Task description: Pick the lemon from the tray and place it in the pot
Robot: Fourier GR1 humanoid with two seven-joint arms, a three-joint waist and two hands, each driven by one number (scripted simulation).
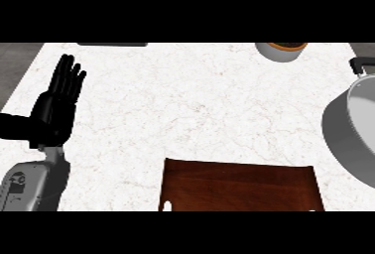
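Observation:
A dark brown wooden tray (pixel 242 186) lies at the lower middle of the white marble counter, its near part cut off by the view's edge. No lemon shows on its visible part. A grey metal pot (pixel 351 131) sits at the right edge, only partly in view, with a black handle (pixel 360 64) at its far side. My left hand (pixel 55 106) rests open at the left, fingers pointing up, well away from the tray. My right hand does not show.
A white cup with a brown inside (pixel 282 50) stands at the far edge, right of centre. A dark flat object (pixel 112 44) lies at the counter's far edge on the left. The counter's left edge runs close beside my left hand.

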